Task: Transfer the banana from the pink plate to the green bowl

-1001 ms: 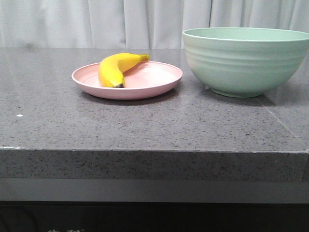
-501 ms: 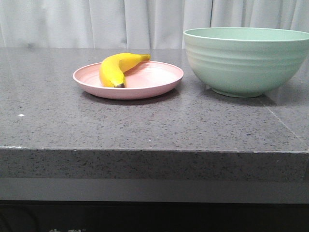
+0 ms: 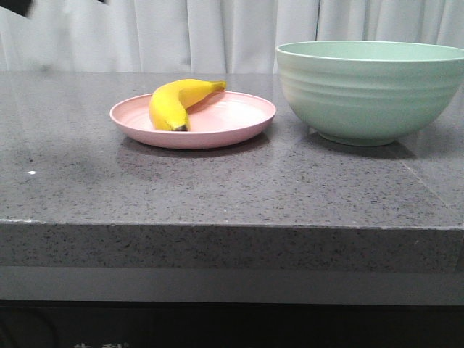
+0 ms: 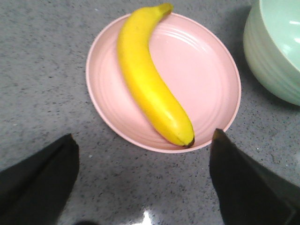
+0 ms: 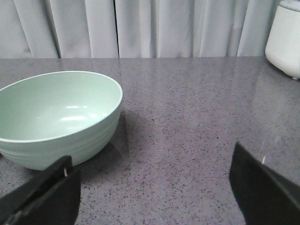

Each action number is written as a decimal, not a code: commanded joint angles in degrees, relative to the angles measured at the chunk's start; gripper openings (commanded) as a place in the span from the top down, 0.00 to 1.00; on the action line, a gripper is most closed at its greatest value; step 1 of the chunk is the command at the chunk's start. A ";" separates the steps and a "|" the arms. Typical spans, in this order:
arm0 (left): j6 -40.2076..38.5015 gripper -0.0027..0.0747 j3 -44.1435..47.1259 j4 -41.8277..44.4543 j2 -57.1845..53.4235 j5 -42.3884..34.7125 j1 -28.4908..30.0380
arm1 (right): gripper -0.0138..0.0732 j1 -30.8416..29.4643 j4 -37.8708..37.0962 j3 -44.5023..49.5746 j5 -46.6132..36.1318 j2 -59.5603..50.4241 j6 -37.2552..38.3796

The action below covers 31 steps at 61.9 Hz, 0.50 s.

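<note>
The yellow banana [image 3: 176, 102] lies on the pink plate [image 3: 225, 125] at the table's middle left. The green bowl [image 3: 370, 90] stands to the plate's right, empty inside in the right wrist view [image 5: 56, 112]. In the left wrist view my left gripper [image 4: 145, 140] is open above the table, just short of the plate's rim [image 4: 105, 117], with the banana [image 4: 150, 79] lying ahead of the fingers. Only a dark corner of that arm [image 3: 14, 6] shows at the front view's top left. My right gripper [image 5: 152, 164] is open and empty over bare table beside the bowl.
The grey speckled counter [image 3: 217, 188] has a front edge close to the camera. A white appliance [image 5: 286, 37] stands at the far corner in the right wrist view. White curtains hang behind the table.
A dark part of the left arm has come into the front view's top left corner, and its shadow now falls on the table left of the plate. Banana, plate and bowl hold still.
</note>
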 commanded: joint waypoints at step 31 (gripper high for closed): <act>-4.54 0.25 -20.51 -0.70 22.30 4.80 -2.77 | 0.09 -0.26 -0.65 -1.62 -5.06 1.04 -0.07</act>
